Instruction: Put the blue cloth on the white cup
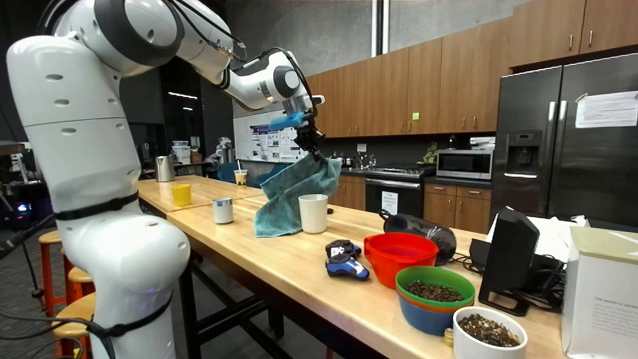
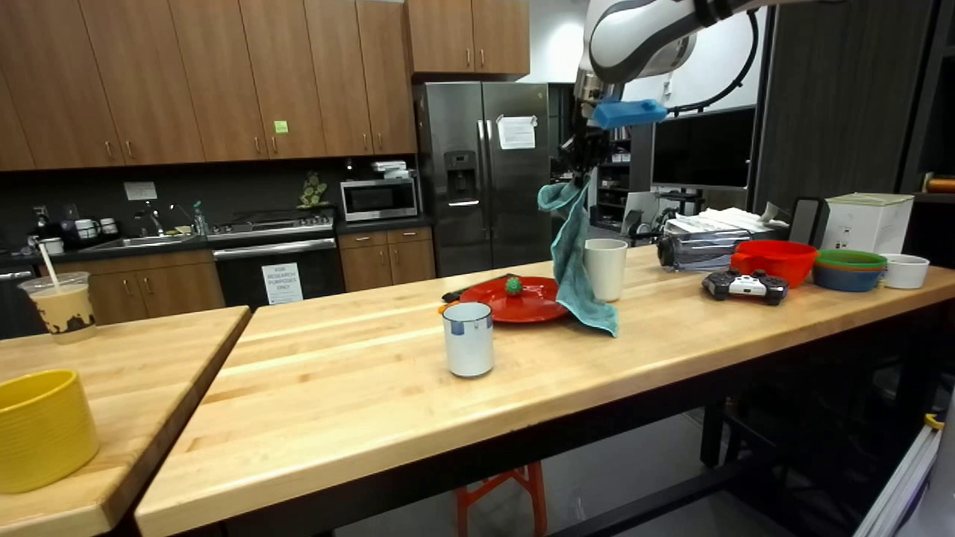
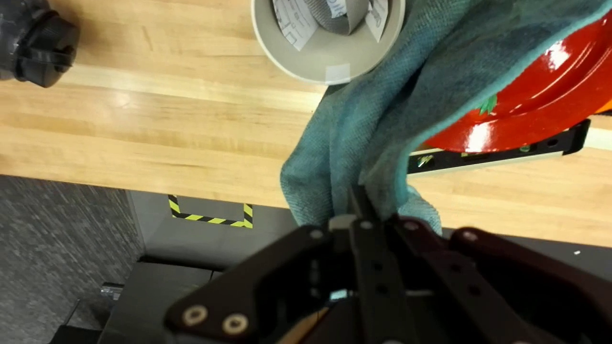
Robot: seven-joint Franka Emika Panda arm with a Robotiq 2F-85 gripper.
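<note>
Wooden table [image 2: 358,418], bearing an upright white mug [image 2: 468,347] with blue patches, well apart from the white cup [image 1: 314,215]. Red plate [image 2: 541,294], a small green item [image 2: 513,286] on it: stands nearest in the way, just beside the blue cloth [image 1: 296,192]. Black bar [image 3: 487,156], partly covered by the plate's rim in the wrist view. Game controller [image 2: 744,285], black and white, near a red bowl [image 2: 791,262]. Dark container [image 1: 444,243], lying on its side behind that bowl in an exterior view. Stacked bowls [image 1: 428,319], the green uppermost holding brown pellets [image 1: 433,291]; white bowl [image 1: 467,346] of mixed granules [image 1: 488,330], just beside. Yellow cup [image 2: 46,436] and drink with straw [image 2: 66,309], on a second table [image 2: 149,365]. White cup: upright, mouth visible in the wrist view, printed paper [image 3: 295,21] inside. Blue cloth, teal: hangs in folds beside this cup, between it and the plate; lower end appears to reach the tabletop; contact with the cup cannot be told. Gripper [image 3: 370,203], above the table: jaws drawn together, the cloth's gathered upper part pinched between them.
</note>
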